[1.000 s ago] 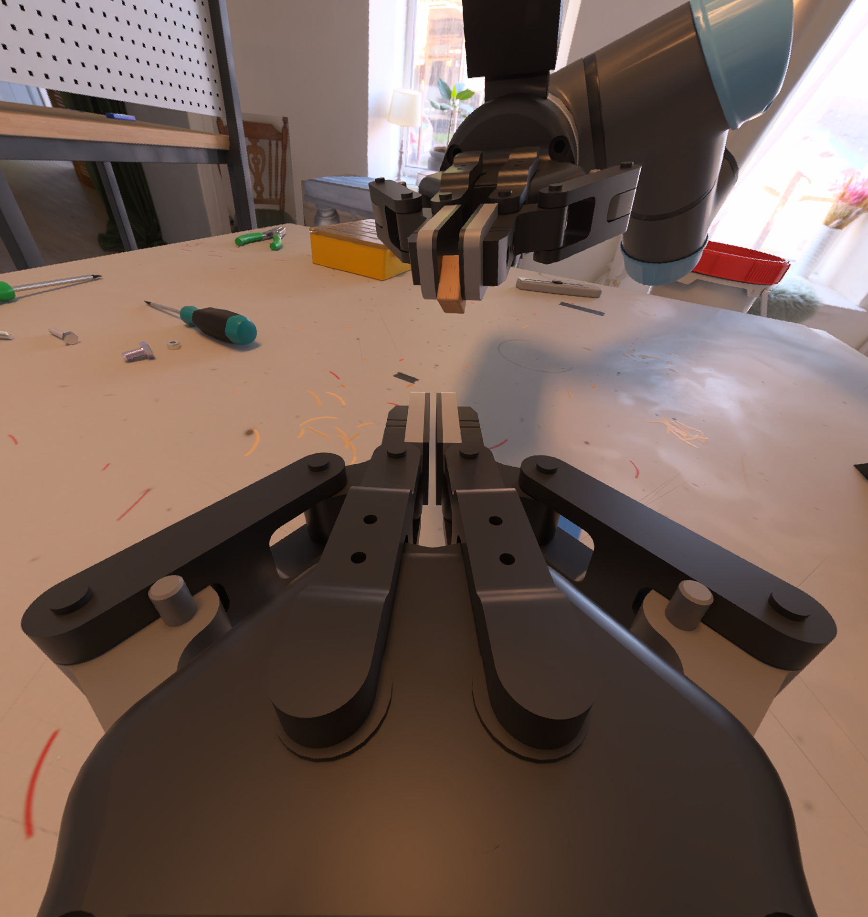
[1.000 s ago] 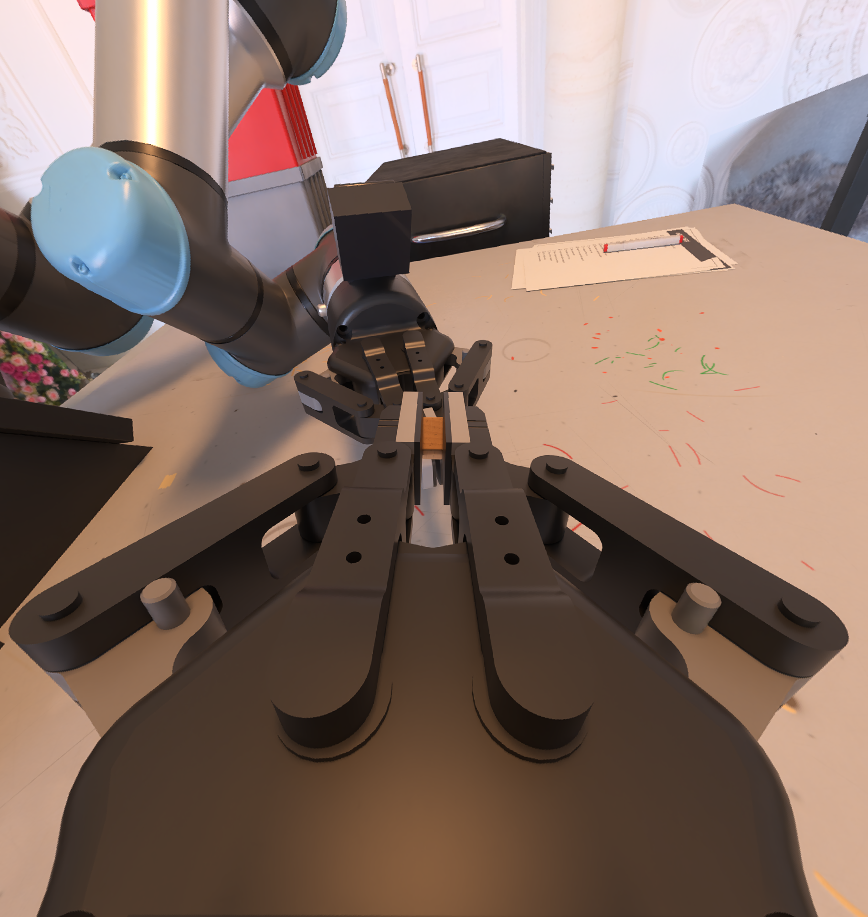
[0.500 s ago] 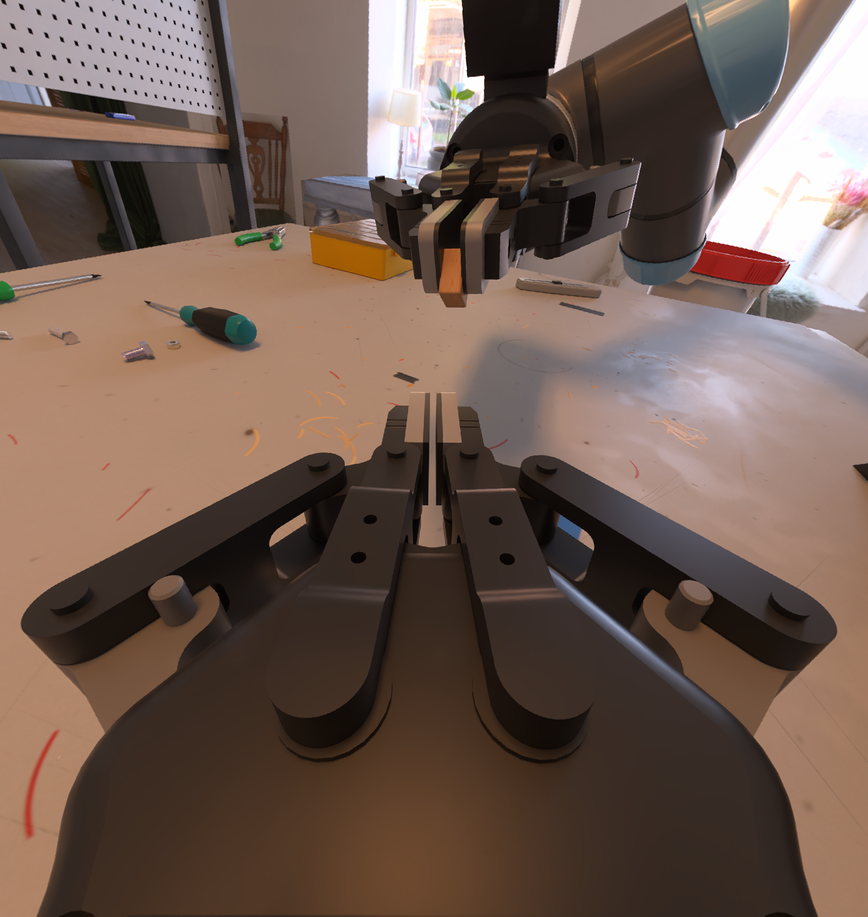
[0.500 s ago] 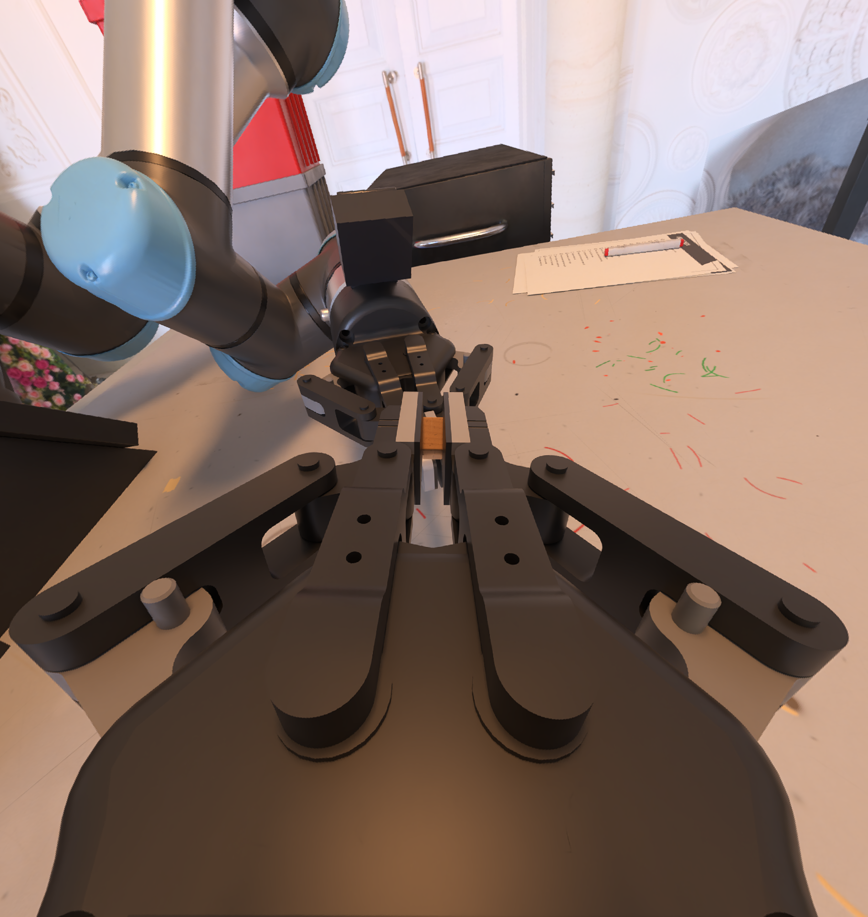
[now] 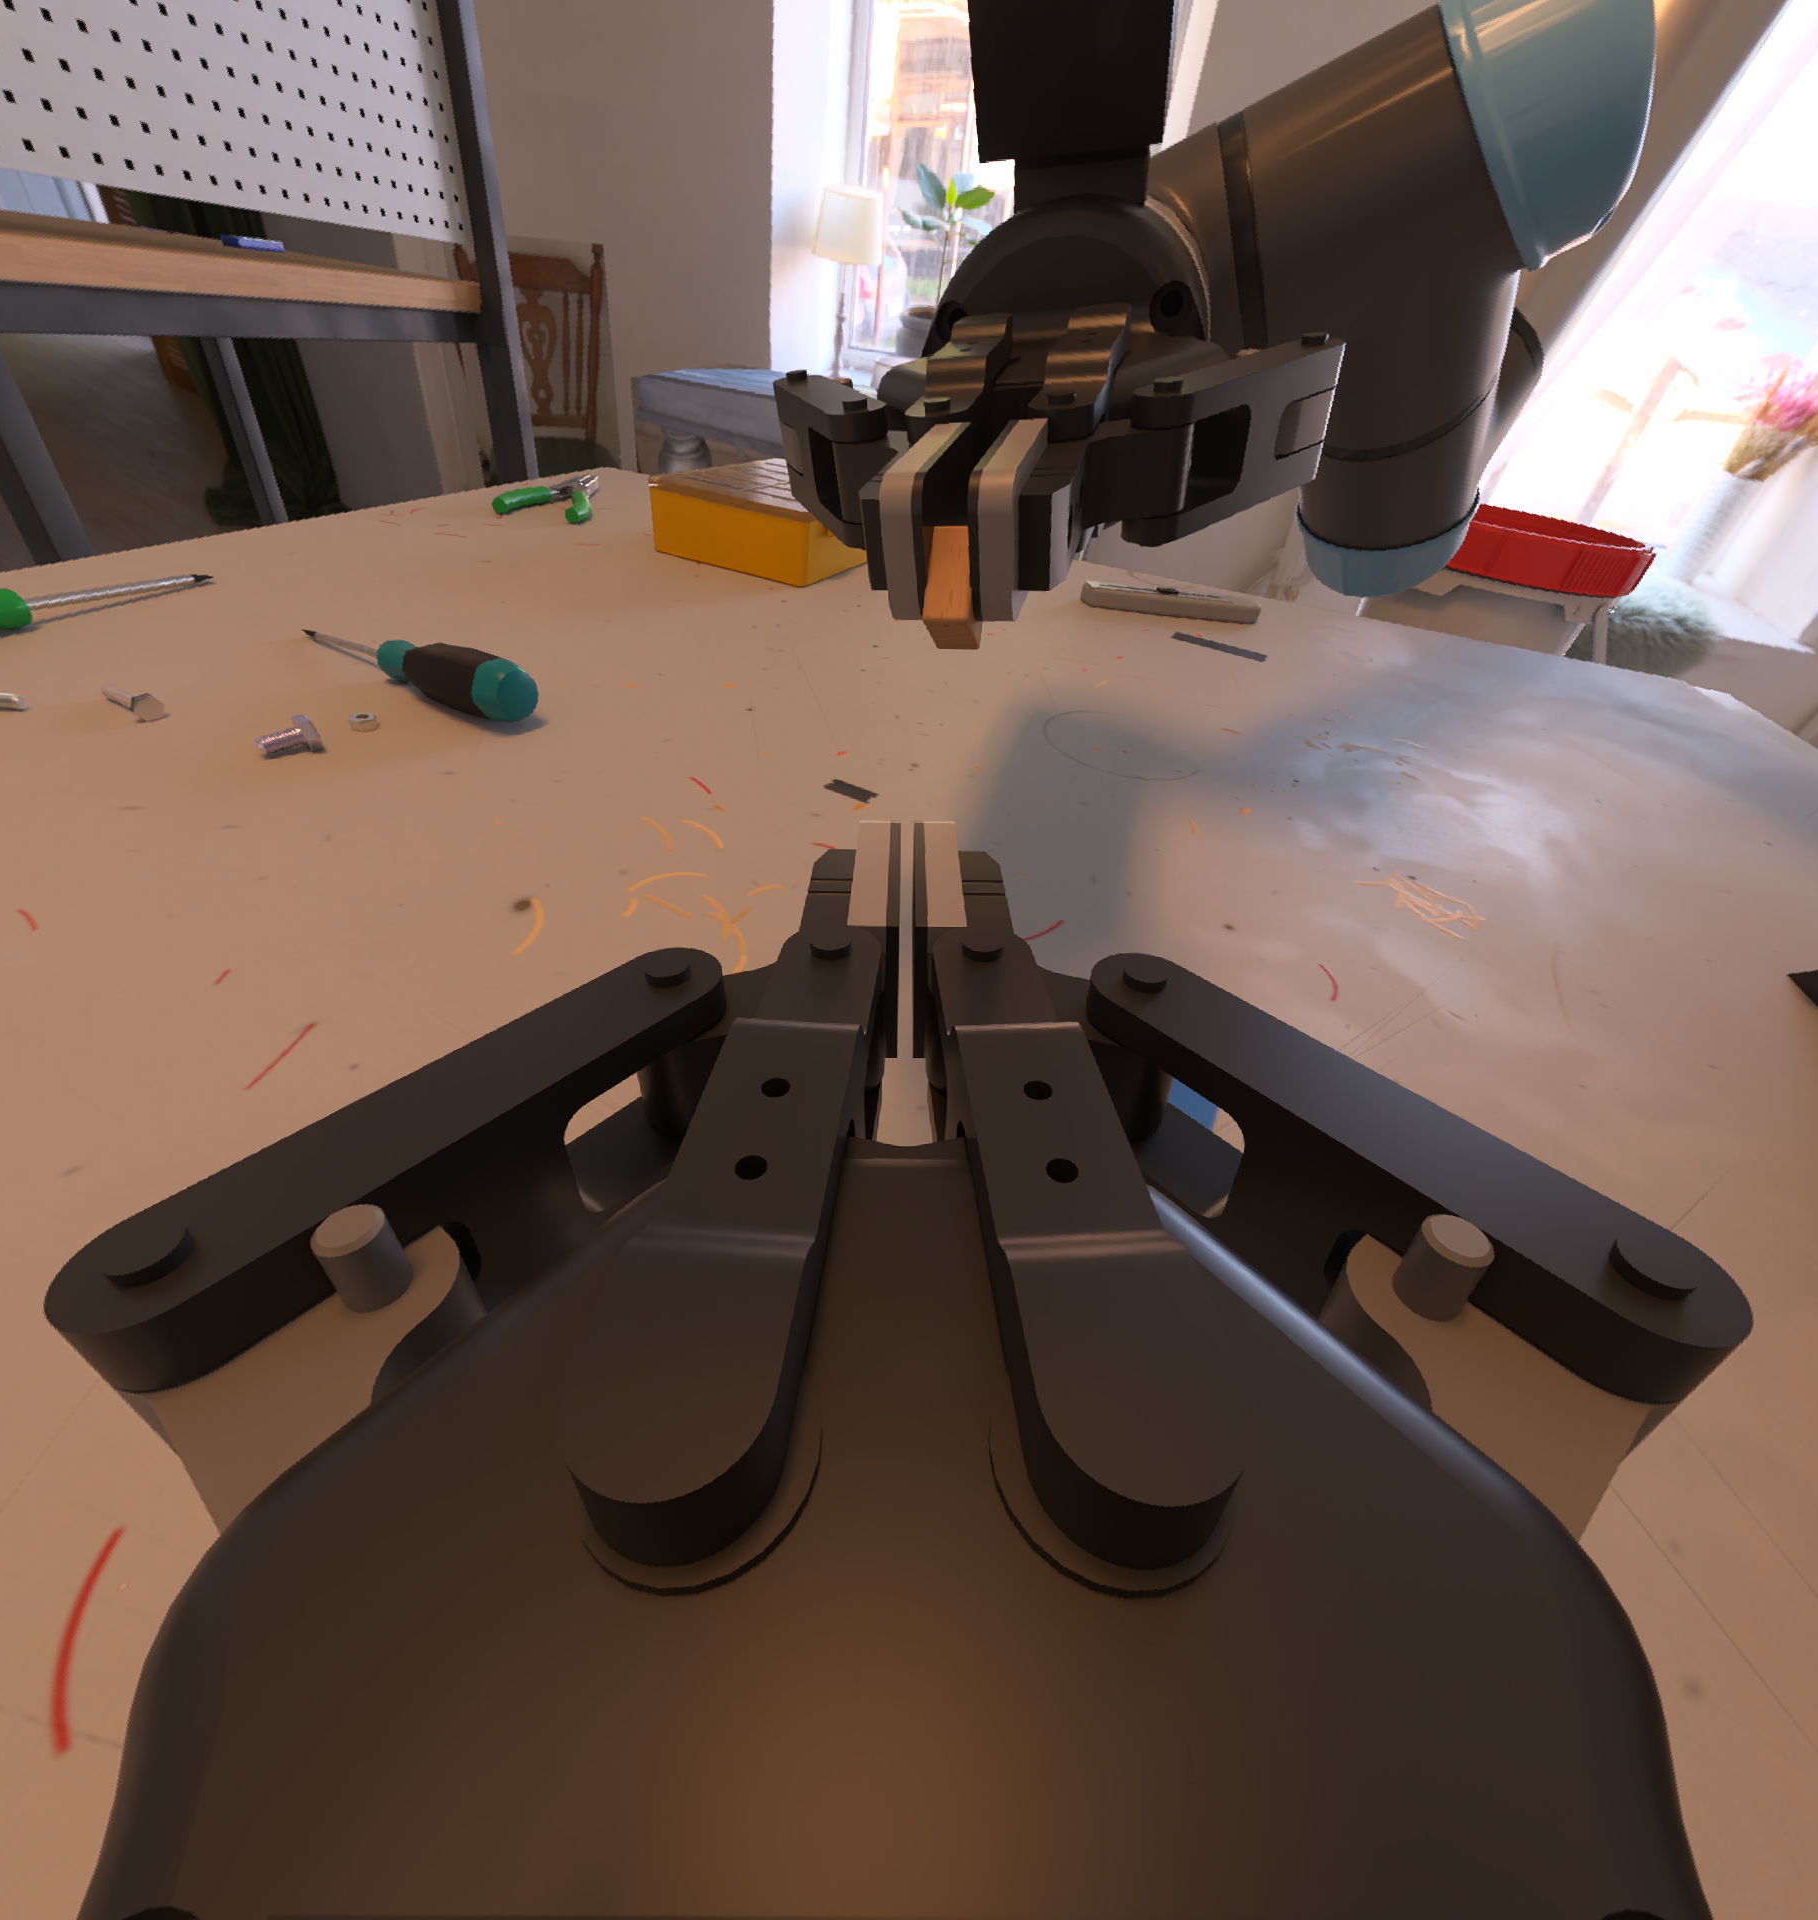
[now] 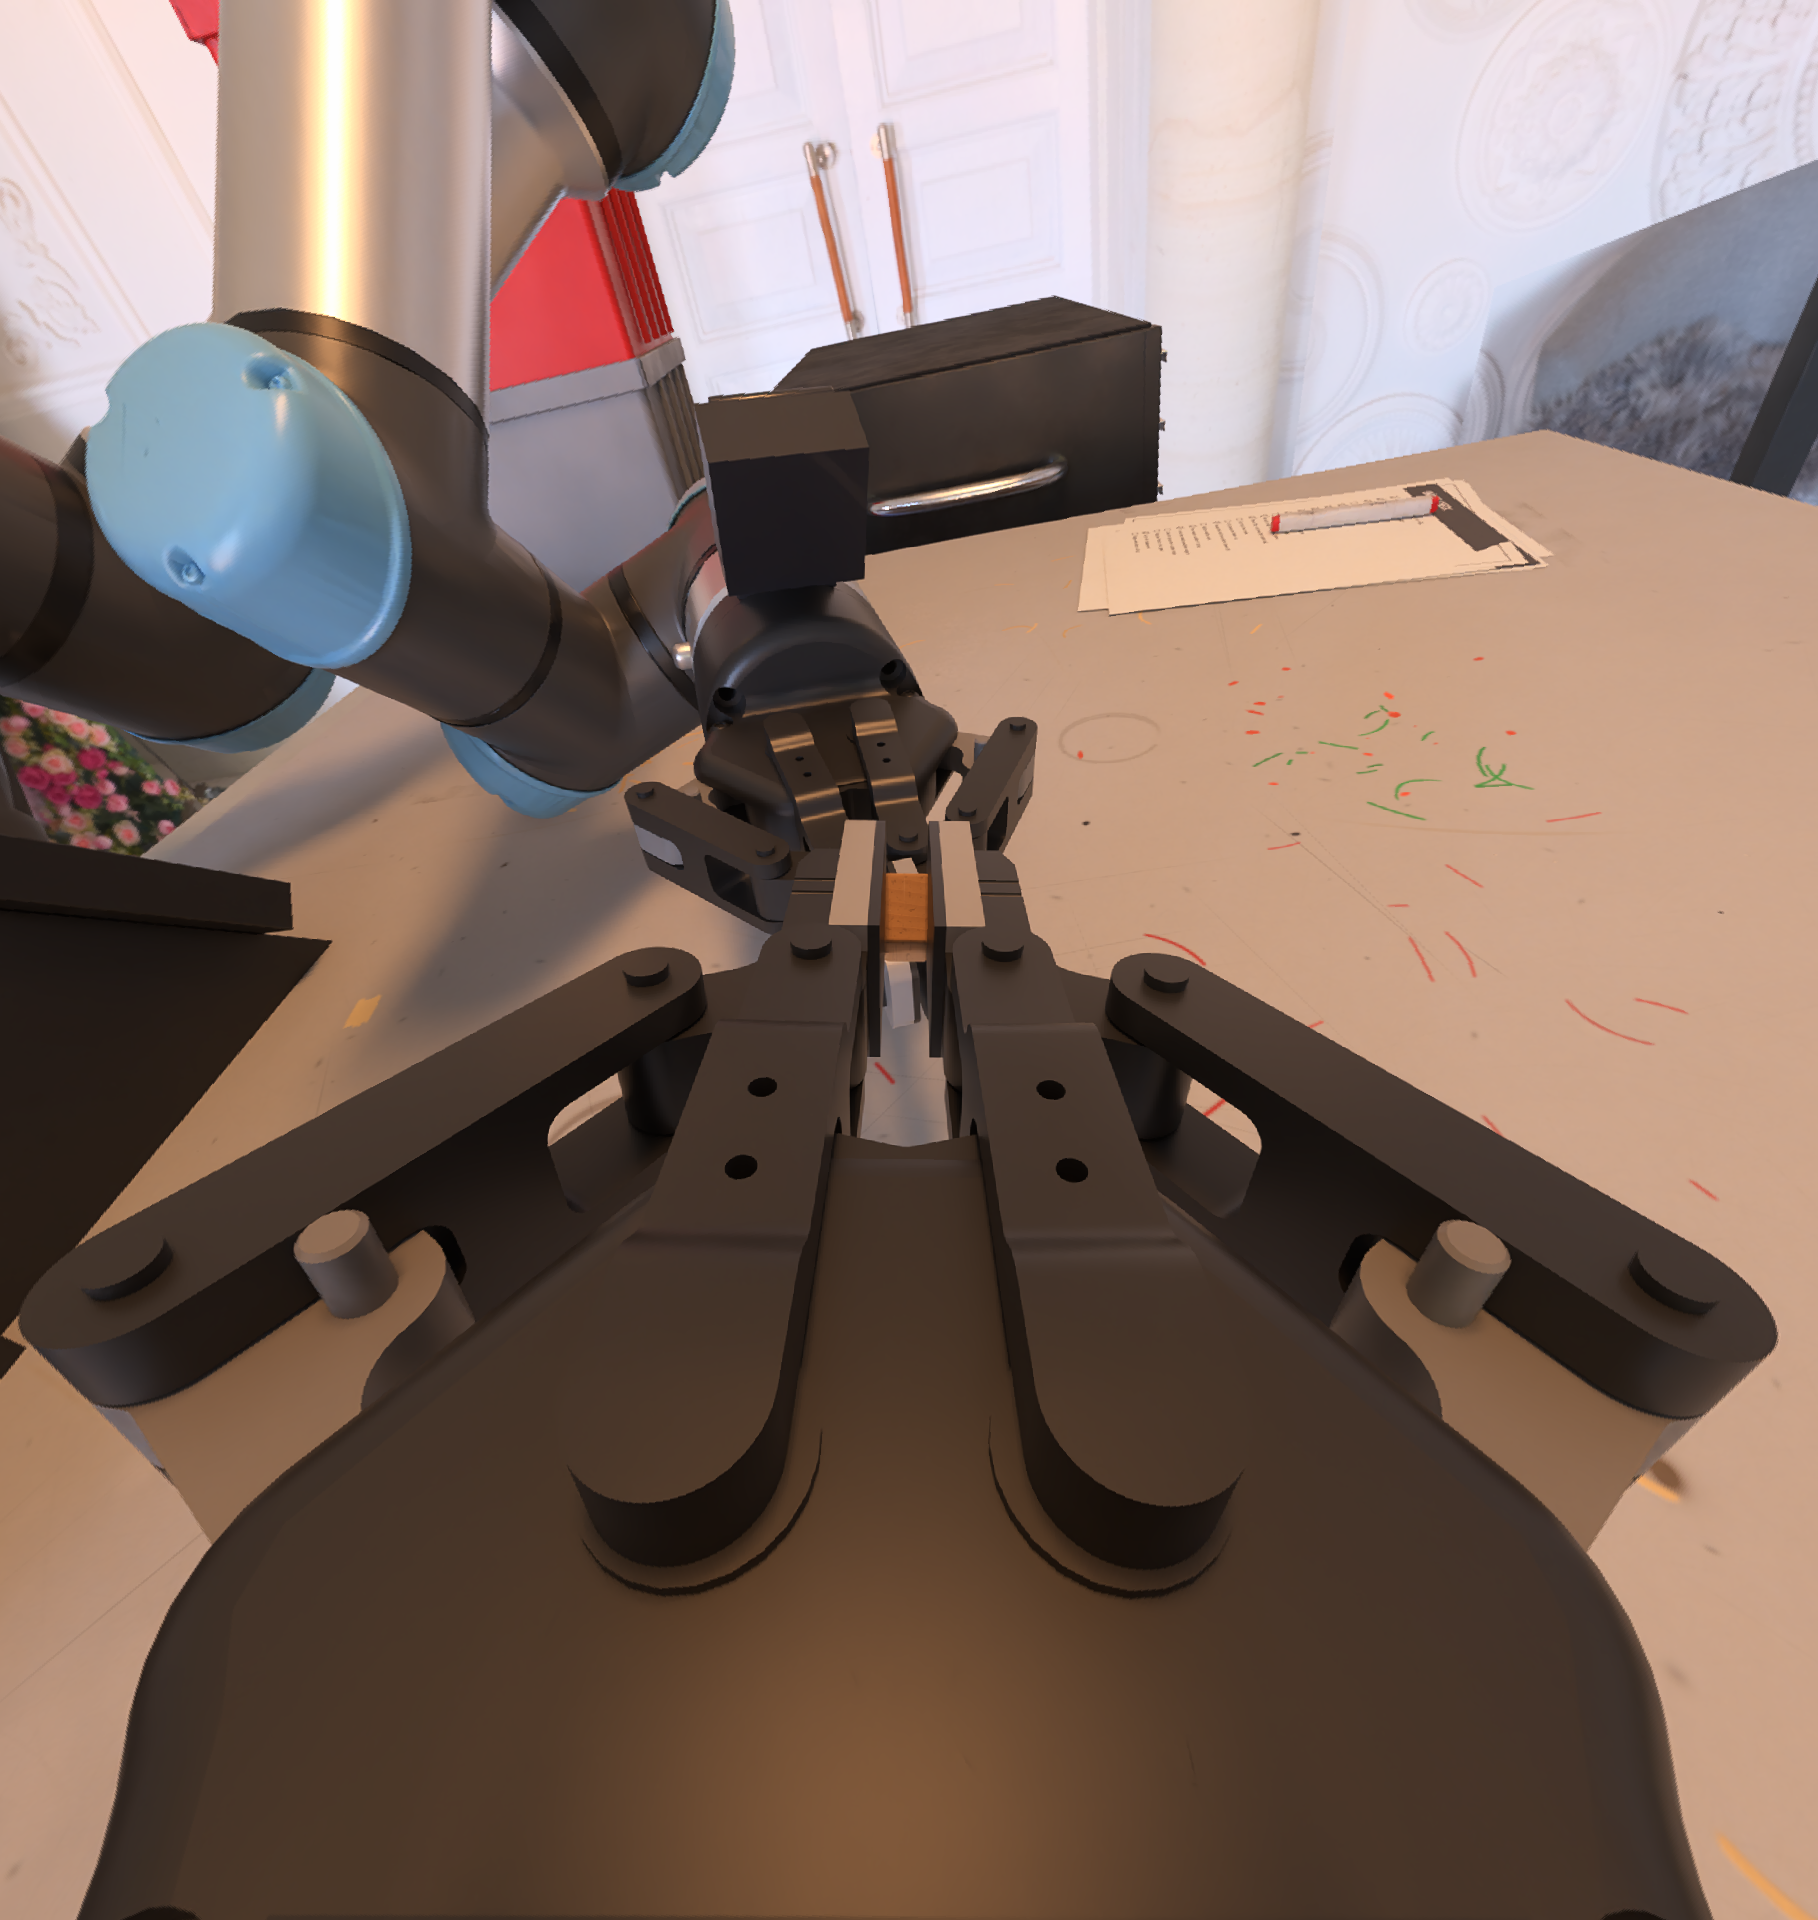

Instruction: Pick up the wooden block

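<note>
1. Right wrist view: we see our right tool [image 6: 903, 871] clamped on the wooden block [image 6: 905, 906], held clear above the counter [image 6: 1507, 935].
2. Left wrist view: our left tool [image 5: 906, 871] has its fingers pressed together, empty, low over the counter's middle.
3. We see the block's lower end poking below the right tool's fingers [image 5: 910, 540].

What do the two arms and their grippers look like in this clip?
Both arms have dark grey tubular links with light blue joint caps; one link in the right wrist view is bare silver metal. A black box sits at each wrist. The left gripper and right gripper are matte black, with bar linkages, round pivot pins, grey studs and pale grey finger pads. No cables or markings show.
</note>
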